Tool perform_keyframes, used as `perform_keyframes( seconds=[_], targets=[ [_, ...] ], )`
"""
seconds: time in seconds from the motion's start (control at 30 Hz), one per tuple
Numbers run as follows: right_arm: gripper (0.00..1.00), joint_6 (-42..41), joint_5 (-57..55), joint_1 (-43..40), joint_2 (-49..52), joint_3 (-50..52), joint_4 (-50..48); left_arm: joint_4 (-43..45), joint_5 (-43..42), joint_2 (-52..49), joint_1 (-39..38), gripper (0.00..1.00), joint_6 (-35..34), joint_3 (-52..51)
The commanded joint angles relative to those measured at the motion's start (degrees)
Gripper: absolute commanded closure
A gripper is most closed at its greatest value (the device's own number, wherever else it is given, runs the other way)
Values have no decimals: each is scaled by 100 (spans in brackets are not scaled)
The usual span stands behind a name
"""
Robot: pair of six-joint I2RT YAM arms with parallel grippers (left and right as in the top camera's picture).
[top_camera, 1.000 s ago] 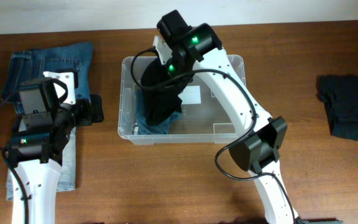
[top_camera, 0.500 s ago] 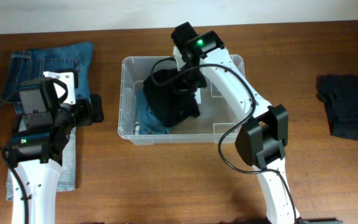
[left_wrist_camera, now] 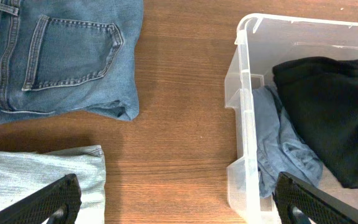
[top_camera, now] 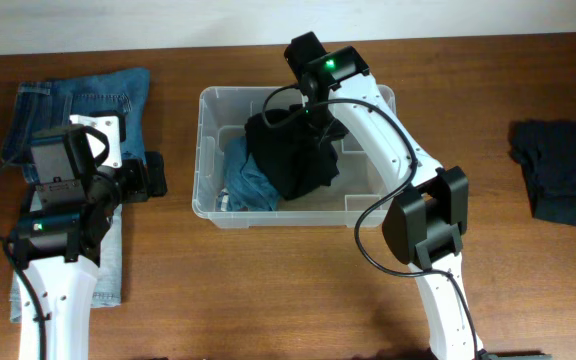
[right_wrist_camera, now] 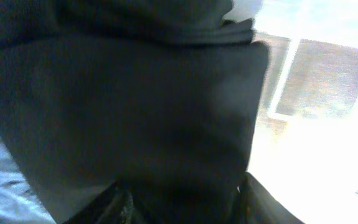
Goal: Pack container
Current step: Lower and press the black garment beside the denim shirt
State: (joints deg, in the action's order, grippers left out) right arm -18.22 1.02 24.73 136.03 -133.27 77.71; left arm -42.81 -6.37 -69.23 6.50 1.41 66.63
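The container (top_camera: 200, 150) sits mid-desk (top_camera: 268, 290), holding a black garment (top_camera: 288, 165) over a light-blue one (top_camera: 243, 185). My right fingers (top_camera: 311, 120) are inside it against the black cloth; I cannot tell whether they pinch it. My left fingers (top_camera: 153, 177) are spread wide just outside its left wall.

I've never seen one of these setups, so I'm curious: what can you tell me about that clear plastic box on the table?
The container is a clear, rectangular plastic bin with rounded corners and a thick rim, no lid on, standing upright on the wooden table. Moulded ribs show on its end wall. Inside lie a black garment partly over a blue-grey one.
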Motion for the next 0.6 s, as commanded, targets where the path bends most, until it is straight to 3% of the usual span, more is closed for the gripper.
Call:
perform_keyframes(
  seconds=[0.0, 0.43, 0.57],
  targets=[
    [49, -81, -439, -48, -26, 0, -9, 13, 42, -20, 15, 1, -57, -2],
    [49, -116, -570, -33, -251, -94, -15, 13, 42, -20, 15, 0, -57, -2],
    [56, 221, 236, -33, -254, -87, -83, 13, 42, -20, 15, 1, -57, -2]
  ],
)
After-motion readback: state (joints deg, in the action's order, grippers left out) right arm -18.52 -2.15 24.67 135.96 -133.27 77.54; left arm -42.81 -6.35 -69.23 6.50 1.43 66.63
